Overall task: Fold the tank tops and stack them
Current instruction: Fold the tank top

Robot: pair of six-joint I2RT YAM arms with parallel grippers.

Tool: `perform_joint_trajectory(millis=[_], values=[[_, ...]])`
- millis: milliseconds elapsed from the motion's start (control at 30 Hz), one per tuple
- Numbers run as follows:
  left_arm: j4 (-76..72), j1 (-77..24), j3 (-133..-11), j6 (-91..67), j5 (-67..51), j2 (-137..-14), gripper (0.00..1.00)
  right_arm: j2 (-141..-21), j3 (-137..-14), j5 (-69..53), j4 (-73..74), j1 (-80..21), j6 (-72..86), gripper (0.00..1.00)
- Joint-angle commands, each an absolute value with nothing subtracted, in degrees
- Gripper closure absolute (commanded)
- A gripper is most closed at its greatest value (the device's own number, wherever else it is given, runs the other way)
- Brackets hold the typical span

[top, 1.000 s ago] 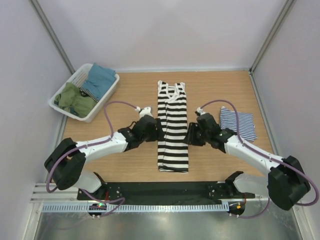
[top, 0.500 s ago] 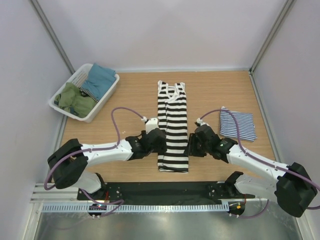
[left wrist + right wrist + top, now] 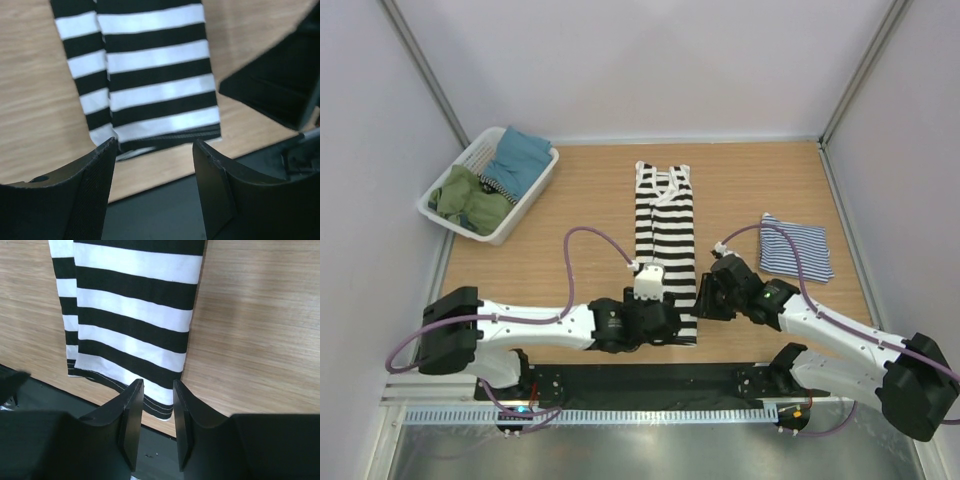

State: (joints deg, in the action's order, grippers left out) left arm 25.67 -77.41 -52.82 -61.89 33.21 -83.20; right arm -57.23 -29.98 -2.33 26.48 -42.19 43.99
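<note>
The broad black-and-white striped tank top (image 3: 665,235) lies folded into a long strip down the table's middle, with its hem nearest me. My left gripper (image 3: 660,325) hovers at that hem, open with nothing between its fingers (image 3: 97,190). The striped cloth (image 3: 160,85) lies just beyond the tips. My right gripper (image 3: 703,297) sits by the hem's right corner. Its jaws stand narrowly open and empty just above the corner of the tank top (image 3: 135,325). The thin navy-and-white striped tank top (image 3: 795,247) lies folded at the right.
A white slatted basket (image 3: 532,195) holding green and teal clothes stands at the back left. The black base plate (image 3: 650,380) runs along the near table edge just in front of the hem. Walls close in the table on three sides.
My left arm has swung from the strip's left side round to its near hem. The right gripper has slid nearer along the right edge toward the hem corner. The tank tops have not moved.
</note>
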Motion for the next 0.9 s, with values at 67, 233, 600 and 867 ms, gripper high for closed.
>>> perform_joint_trajectory(millis=[67, 233, 600, 867], values=[[33.9, -84.2, -56.1, -72.1, 38.8, -85.1, 0.37, -56.1, -30.1, -3.0, 28.0, -42.7, 44.9, 0.64], [33.3, -84.8, -56.5, -71.6, 38.9, -87.0, 0.41, -56.2, -29.3, -2.9, 26.6, -42.7, 44.9, 0.64], [15.3, -67.2, -53.4, -57.0, 24.9, -84.0, 0.41, -56.5, -30.2, -2.7, 25.8, -42.6, 44.9, 0.64], [6.9, -47.0, -51.9, -51.8, 11.0, -82.4, 0.4, -56.1, -29.8, -2.8, 25.7, -42.6, 45.4, 0.64]])
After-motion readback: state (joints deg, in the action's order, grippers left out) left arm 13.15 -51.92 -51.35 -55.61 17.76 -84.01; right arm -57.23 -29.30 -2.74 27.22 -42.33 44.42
